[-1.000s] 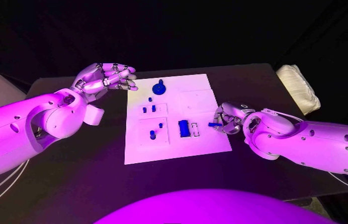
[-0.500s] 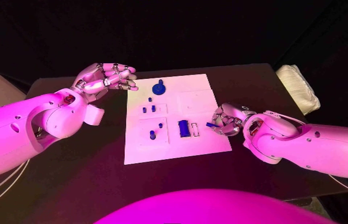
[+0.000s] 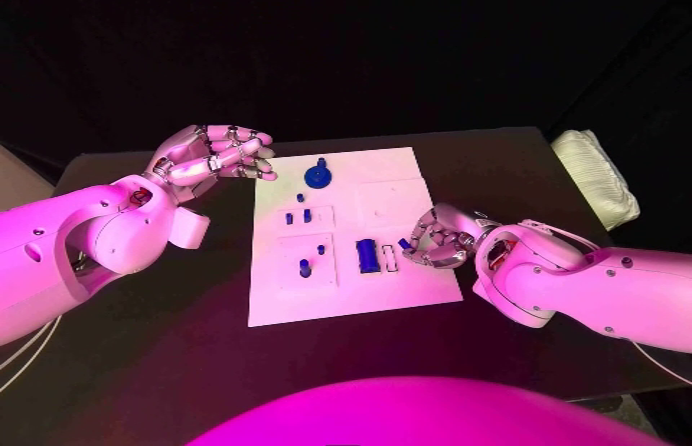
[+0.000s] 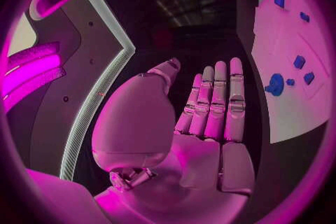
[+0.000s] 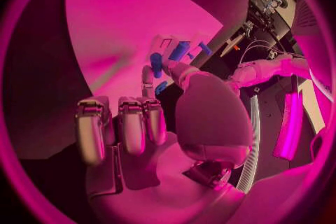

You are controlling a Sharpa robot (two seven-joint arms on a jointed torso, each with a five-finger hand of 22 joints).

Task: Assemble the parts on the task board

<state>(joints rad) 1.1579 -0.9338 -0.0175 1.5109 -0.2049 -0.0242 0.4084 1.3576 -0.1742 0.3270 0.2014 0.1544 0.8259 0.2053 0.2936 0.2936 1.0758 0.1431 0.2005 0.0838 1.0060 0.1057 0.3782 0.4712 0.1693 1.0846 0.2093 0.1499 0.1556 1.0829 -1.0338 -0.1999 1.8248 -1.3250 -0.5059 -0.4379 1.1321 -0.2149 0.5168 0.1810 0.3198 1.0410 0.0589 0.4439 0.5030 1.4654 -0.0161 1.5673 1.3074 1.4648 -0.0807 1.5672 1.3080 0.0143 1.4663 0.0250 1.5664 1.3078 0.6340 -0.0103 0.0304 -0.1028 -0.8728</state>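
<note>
The white task board [image 3: 411, 201] lies mid-table. On it are a round blue knob [image 3: 317, 176], several small blue pegs [image 3: 304, 268] and a blue block [image 3: 366, 256] beside a pale slot. My right hand [image 3: 440, 238] hovers over the board's right edge and pinches a small blue part [image 3: 408, 244] between thumb and finger; the right wrist view shows that part [image 5: 156, 64] at the fingertips, above the board [image 5: 119, 17]. My left hand [image 3: 216, 156] hangs off the board's far left corner, holding nothing. Its fingers [image 4: 218, 101] are straight, with the knob [image 4: 274, 85] beyond them.
A pale ribbed pad [image 3: 594, 176] lies at the table's far right edge. The black table [image 3: 173, 346] surrounds the board, with bare room in front and to the left.
My right hand has crept left over the board with the small blue part, nearer the blue block. The left hand has stayed in place.
</note>
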